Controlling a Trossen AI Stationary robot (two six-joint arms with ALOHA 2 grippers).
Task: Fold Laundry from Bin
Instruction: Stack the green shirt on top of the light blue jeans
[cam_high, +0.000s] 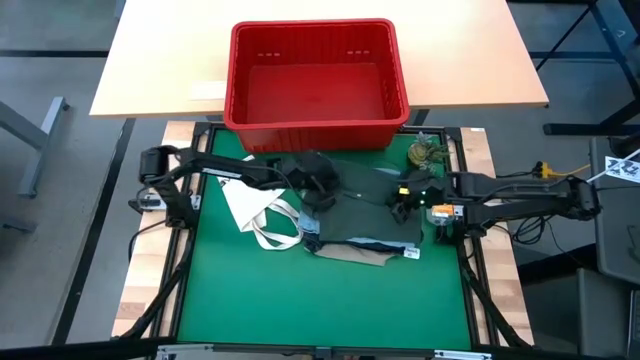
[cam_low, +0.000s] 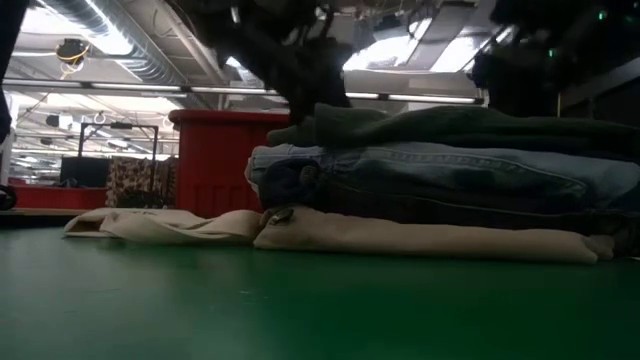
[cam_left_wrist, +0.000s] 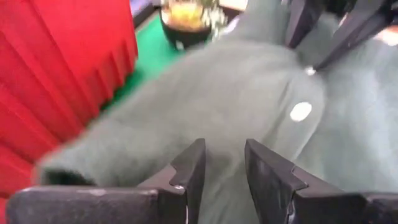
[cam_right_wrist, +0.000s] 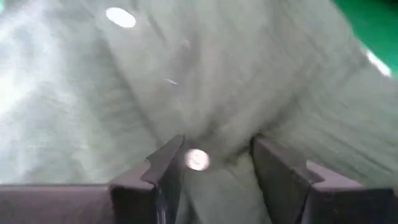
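Folded laundry is stacked on the green mat: beige trousers (cam_low: 400, 235) at the bottom, light blue jeans (cam_low: 430, 175) on them, and a dark olive-green piece (cam_high: 360, 205) on top. My left gripper (cam_high: 322, 188) is at the olive piece's left end, close to the red bin (cam_high: 310, 135). My right gripper (cam_high: 403, 203) is at its right part. Only the right one is closed on its cloth. The bin stands behind the stack, across the mat's far edge. My left gripper's two fingers are open over the olive-green piece's cloth (cam_left_wrist: 224, 124), at the end nearest the bin. They slant down from the table's left. That end bulges up (cam_low: 340, 112) while the rest lies on the jeans. My right gripper pinches a gathered fold of the olive-green piece (cam_right_wrist: 214, 140) between its two fingers, beside a pale button (cam_right_wrist: 198, 159). Wrinkles run toward the gap. The fingers slant down from the table's right. How many layers they hold, I cannot tell.
A white tote bag (cam_high: 262, 212) with looped straps lies left of the stack. A small yellow-green object (cam_high: 428, 152) sits at the mat's far right corner. Bare green mat (cam_high: 320, 300) stretches on the near side.
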